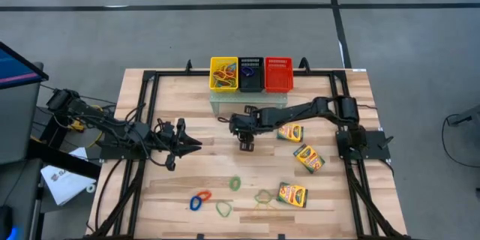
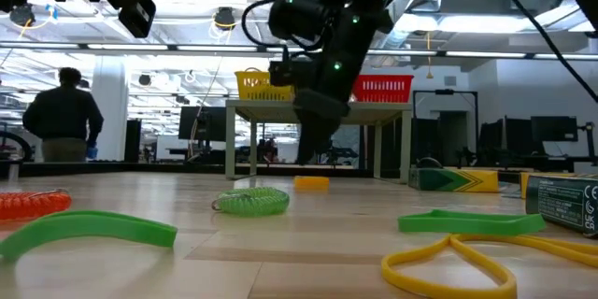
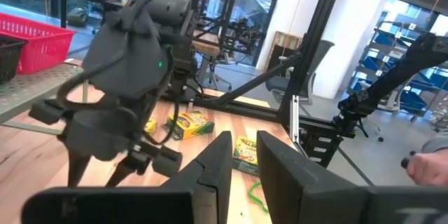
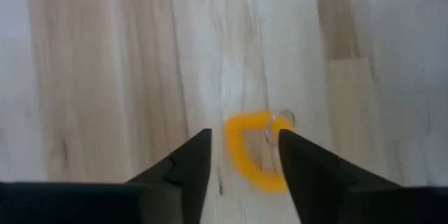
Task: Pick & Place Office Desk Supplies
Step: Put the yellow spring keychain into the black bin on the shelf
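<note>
1. Right gripper [image 4: 241, 157] hangs over the table middle, fingers spread, straddling an orange band [image 4: 253, 147] flat on the wood, not pinched.
2. Left gripper [image 3: 241, 164] waits at table left, fingers slightly apart, holding nothing.
3. Risk, I'd guess: the thin loop slips out as the fingers close.
4. Crayon boxes [image 1: 291, 132] nearby; can't read the labels.

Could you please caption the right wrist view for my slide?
Right gripper open above an orange band lying on the wooden table.

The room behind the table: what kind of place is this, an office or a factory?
Probably a robotics lab or workshop: shelving and an exposed ceiling show beyond the wooden table, where two robot arms handle loose bands.
</note>
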Motion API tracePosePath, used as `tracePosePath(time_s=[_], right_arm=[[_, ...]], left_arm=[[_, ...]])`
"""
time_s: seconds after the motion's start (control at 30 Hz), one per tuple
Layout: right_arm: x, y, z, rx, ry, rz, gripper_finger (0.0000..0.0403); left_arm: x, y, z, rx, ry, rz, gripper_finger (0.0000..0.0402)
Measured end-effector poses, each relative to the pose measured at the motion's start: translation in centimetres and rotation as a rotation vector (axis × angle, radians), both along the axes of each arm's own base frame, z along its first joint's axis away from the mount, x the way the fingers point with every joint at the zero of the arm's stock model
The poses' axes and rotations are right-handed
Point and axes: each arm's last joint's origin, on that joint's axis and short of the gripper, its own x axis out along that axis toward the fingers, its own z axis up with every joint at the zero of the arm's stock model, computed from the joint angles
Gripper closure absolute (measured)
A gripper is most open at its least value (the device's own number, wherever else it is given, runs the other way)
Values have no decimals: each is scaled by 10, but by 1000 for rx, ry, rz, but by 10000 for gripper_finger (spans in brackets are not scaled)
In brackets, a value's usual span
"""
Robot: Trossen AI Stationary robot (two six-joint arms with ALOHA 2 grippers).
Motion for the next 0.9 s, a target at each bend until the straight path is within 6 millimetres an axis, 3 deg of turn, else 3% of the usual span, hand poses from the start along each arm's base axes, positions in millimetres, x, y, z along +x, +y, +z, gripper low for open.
tracePosePath(time_s=[0.17, 0.6, 0.7, 0.83, 0.9], right_arm=[[2, -9, -10, 31, 12, -20, 214], [-6, -16, -34, 138, 62, -31, 245], [-6, -16, -35, 151, 66, -50, 285], [-7, -16, -35, 166, 70, -64, 377], [-7, -16, -35, 167, 70, -66, 386]], left_arm=[[0, 0, 0, 1, 1, 0, 340], [0, 0, 0, 2, 2, 0, 340], [0, 0, 0, 1, 1, 0, 340], [0, 0, 0, 1, 0, -1, 340], [0, 0, 0, 1, 1, 0, 340]])
